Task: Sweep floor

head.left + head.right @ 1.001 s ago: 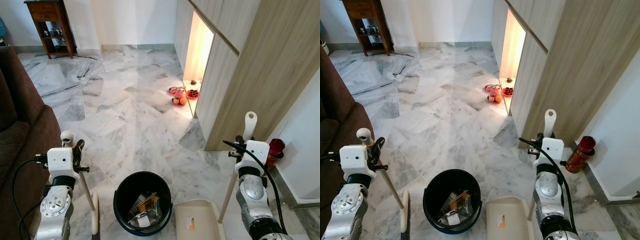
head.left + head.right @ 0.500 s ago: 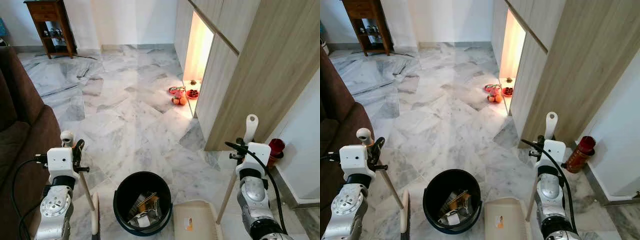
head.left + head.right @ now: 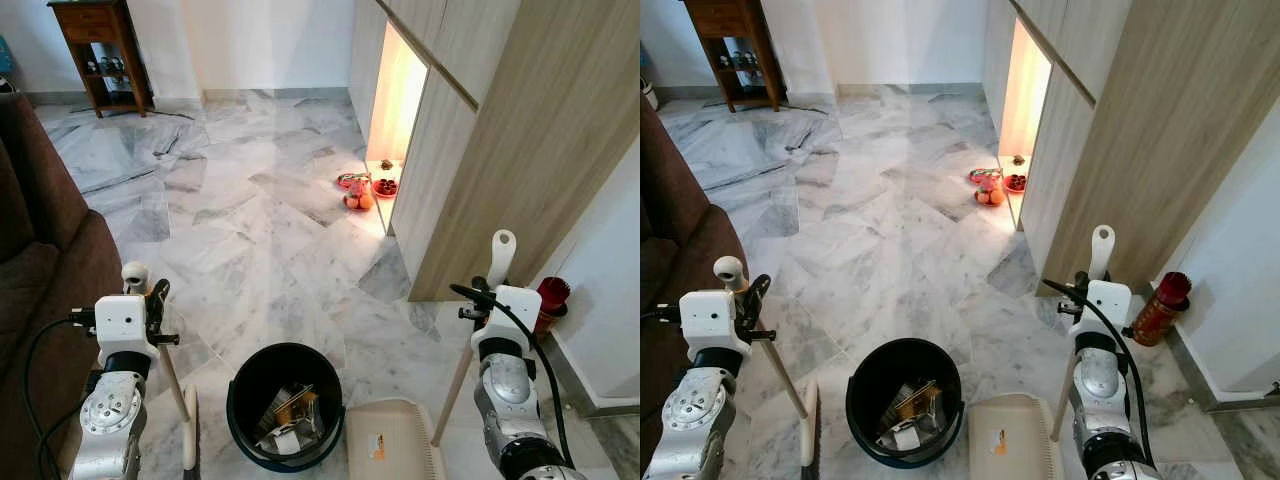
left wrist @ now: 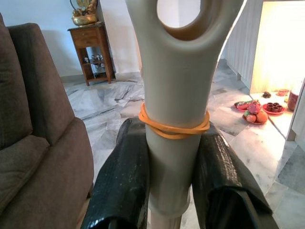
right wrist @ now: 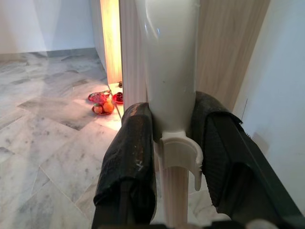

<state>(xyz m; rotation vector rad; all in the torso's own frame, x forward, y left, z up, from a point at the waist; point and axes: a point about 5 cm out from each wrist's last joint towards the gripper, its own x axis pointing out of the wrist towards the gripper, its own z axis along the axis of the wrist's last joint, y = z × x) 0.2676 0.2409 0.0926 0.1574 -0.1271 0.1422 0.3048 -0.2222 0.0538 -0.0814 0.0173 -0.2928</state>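
Observation:
My left gripper is shut on the cream broom handle, just below its looped top with an orange rubber band. The broom head rests on the marble floor beside a black bin holding scraps of rubbish. My right gripper is shut on the upright white handle of a cream dustpan, which sits on the floor to the right of the bin. In the right wrist view both black fingers clamp that handle.
A brown sofa runs along the left. A wood-panelled cabinet wall stands on the right, with plates of fruit at its lit niche and a red flask by the white wall. A wooden side table stands far back.
The right gripper and the dustpan handle have shifted very slightly down and to the right. The left arm, broom and bin are as before.

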